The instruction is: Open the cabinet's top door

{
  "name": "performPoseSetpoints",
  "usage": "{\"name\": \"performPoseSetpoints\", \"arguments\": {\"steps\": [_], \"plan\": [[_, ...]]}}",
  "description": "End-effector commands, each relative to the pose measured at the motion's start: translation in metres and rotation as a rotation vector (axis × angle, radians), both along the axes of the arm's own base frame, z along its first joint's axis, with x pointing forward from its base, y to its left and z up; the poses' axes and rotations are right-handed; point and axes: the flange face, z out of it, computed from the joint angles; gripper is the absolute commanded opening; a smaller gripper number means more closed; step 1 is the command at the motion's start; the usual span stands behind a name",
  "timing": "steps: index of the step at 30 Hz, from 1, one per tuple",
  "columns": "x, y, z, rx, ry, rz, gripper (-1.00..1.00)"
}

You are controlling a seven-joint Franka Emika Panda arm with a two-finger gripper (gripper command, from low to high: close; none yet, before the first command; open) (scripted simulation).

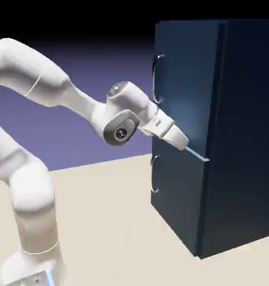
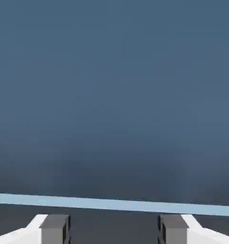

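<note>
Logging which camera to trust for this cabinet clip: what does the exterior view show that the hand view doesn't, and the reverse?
Only the exterior view shows the whole cabinet, the top door's curved handle near its left edge, the lower door's handle, the arm and the table. It places the end effector low on the top door, well below that handle.

Only the hand view shows the two grey fingertips set apart with nothing between them.

Both show dark-blue door surface and the pale seam between the doors.
</note>
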Motion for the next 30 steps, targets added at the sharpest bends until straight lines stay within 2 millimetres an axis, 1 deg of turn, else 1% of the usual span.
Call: {"name": "performPoseSetpoints", "arguments": {"steps": [1,6,10,13,18,22,26,30], "plan": [[0.000,0.006,0.007,0.034,-0.010,-0.032,0.00],[-0.005,0.046,0.040,0.225,-0.049,-0.187,0.00],[-0.013,0.081,0.061,0.382,-0.066,-0.297,0.00],[-0.019,0.099,0.080,0.525,-0.097,-0.400,0.00],[-0.031,0.114,0.108,0.808,-0.147,-0.593,0.00],[-0.040,0.127,0.123,1.042,-0.173,-0.732,0.00],[-0.048,0.142,0.131,1.276,-0.183,-0.857,0.00],[-0.054,0.158,0.131,1.508,-0.175,-0.970,0.00]]}}
